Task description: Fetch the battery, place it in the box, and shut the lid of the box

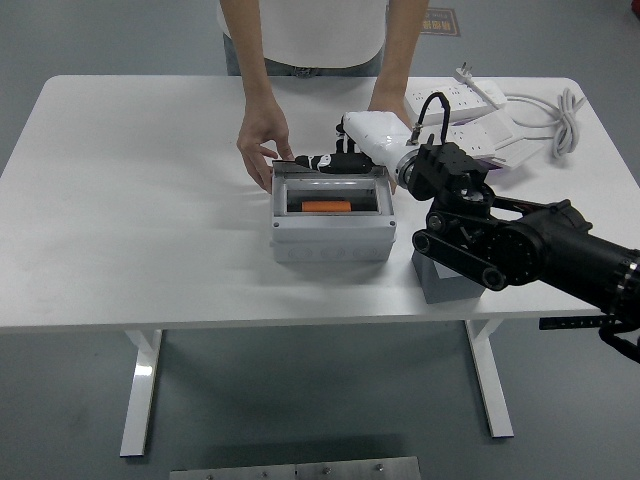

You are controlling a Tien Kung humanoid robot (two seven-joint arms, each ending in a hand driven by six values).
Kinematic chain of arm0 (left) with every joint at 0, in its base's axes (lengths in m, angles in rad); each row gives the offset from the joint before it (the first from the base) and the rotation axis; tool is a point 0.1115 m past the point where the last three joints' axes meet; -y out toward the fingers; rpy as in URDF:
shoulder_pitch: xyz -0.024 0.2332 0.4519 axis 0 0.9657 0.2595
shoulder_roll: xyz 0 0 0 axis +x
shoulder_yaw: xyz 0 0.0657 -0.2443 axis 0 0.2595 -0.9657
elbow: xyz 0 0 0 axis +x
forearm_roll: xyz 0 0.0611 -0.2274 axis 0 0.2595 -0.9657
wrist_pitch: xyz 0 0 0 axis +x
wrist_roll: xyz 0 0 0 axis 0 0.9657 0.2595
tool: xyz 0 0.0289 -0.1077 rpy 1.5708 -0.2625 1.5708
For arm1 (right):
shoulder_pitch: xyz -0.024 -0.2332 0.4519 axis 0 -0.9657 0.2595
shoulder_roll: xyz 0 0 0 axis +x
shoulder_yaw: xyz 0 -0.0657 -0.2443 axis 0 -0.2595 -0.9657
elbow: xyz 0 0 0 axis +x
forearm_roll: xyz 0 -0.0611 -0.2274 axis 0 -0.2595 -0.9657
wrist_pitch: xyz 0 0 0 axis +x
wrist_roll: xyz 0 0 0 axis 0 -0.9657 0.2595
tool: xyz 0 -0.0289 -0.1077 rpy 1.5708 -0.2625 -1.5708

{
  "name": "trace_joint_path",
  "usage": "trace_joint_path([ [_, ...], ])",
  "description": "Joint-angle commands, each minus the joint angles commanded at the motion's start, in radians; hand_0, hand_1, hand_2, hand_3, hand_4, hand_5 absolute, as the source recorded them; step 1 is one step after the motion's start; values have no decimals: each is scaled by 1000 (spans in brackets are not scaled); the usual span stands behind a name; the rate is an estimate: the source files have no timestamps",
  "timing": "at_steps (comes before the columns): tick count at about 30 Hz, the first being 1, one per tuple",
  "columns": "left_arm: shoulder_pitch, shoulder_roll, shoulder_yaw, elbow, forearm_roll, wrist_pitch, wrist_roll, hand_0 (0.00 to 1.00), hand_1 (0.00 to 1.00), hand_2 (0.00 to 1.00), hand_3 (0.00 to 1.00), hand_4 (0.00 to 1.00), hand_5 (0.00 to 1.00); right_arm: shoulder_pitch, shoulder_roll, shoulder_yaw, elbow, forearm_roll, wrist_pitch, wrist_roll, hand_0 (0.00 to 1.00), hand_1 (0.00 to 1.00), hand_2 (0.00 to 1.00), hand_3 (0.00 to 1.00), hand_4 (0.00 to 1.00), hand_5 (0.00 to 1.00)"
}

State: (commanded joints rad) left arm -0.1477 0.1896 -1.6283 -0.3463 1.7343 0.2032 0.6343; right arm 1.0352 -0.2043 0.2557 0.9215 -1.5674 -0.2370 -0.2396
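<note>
One box (330, 215) holds one orange battery (326, 207) — the right hand (340, 160), fingers together, touches its lid (325, 170); a person's hand (262, 150) steadies it.

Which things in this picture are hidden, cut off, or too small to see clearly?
- Head view: the fingertips of the right robot hand lie against the dark back edge of the box; their grip is unclear.
- The battery shows only as an orange strip; the box frame covers the rest.
- The person's far hand is partly behind the white forearm.
- The person is cut off by the top edge.
- The left arm is out of view.
</note>
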Motion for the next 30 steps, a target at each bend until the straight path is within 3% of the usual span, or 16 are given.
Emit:
trace_joint_path([
  [30, 1, -4, 7, 4, -10, 6, -9, 443, 648, 648, 643, 792, 935, -26, -30, 22, 36, 13, 29, -15, 128, 251, 295, 283, 998, 998],
])
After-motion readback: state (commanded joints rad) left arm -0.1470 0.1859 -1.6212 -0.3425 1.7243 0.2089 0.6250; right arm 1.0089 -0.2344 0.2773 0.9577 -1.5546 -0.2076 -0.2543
